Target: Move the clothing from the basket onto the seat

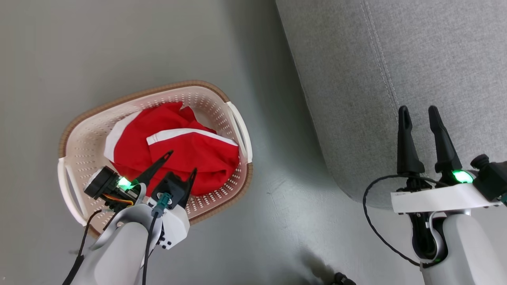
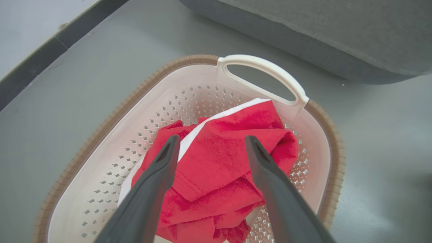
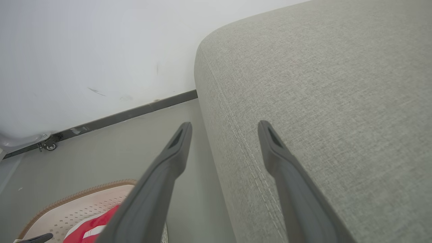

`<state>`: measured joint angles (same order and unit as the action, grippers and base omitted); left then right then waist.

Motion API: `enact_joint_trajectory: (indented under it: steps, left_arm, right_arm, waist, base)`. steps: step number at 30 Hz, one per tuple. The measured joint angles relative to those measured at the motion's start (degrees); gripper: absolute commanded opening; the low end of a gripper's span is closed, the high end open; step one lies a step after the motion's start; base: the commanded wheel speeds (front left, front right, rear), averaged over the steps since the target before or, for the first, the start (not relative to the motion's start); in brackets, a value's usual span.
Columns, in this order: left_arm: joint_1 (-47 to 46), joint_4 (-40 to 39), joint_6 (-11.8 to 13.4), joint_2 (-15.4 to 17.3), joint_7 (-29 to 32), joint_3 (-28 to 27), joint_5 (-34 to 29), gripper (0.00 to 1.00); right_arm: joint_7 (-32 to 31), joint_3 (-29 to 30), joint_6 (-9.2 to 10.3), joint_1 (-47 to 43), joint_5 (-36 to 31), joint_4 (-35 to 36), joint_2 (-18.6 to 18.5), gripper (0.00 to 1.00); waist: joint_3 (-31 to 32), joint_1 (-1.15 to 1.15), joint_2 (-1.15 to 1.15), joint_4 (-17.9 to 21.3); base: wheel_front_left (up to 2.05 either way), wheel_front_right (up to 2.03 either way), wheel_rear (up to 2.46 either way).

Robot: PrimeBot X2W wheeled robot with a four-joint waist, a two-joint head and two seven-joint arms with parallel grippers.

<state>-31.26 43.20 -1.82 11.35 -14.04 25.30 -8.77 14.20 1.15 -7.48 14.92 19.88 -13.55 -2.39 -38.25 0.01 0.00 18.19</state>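
Note:
The red clothing with white trim lies crumpled inside the cream basket, which stands on the floor left of the seat. My left gripper hangs open over the basket's near side, its fingers spread above the red fabric without touching it. My right gripper is open and empty over the grey seat's front corner. In the right wrist view the basket and a bit of red clothing peek in at the lower left.
Grey floor separates the basket from the seat. A white wall with a dark baseboard runs behind, with a small castor wheel at its foot. The basket's white handle faces the seat.

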Motion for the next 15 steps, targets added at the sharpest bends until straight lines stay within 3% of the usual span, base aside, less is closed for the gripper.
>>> enact_joint_trajectory:
  steps: [15]
  left_arm:
    - [-4.7,5.4,-1.7,1.7,3.5,5.5,-6.4,1.00]
  right_arm:
    - [0.0,-2.4,0.00,2.8,3.0,0.0,0.0,1.00]
  waist:
    - [-4.3,0.00,0.00,3.0]
  base:
    - [0.00,0.00,0.00]
